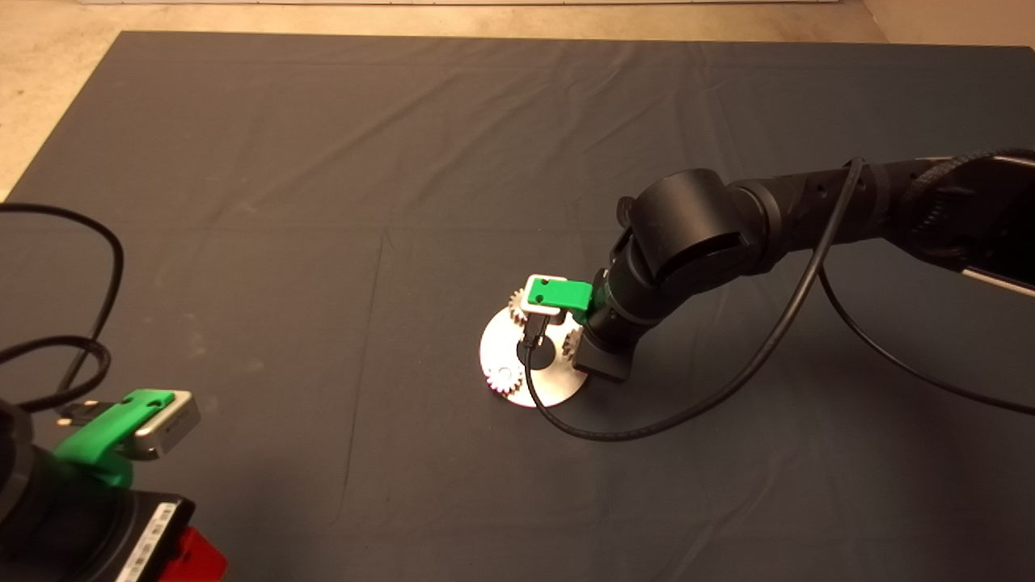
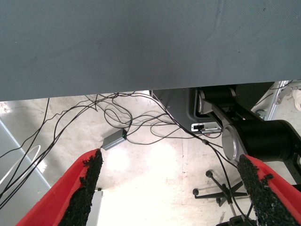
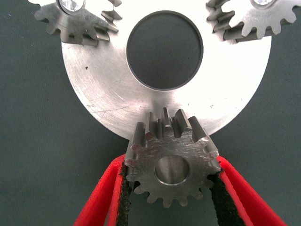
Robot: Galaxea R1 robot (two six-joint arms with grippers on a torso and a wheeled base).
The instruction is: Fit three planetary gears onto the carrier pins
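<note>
The right gripper (image 3: 171, 188) pinched one gear (image 3: 171, 160) at the disc's (image 3: 103, 89) edge, w/ no pin end showing in its hole. Two other gears (image 3: 77, 19) (image 3: 254, 19) sat on pins across the disc. The left gripper (image 2: 171, 188) waited at the mat's (image 1: 323, 202) lower left corner, fingers spread wide.
</note>
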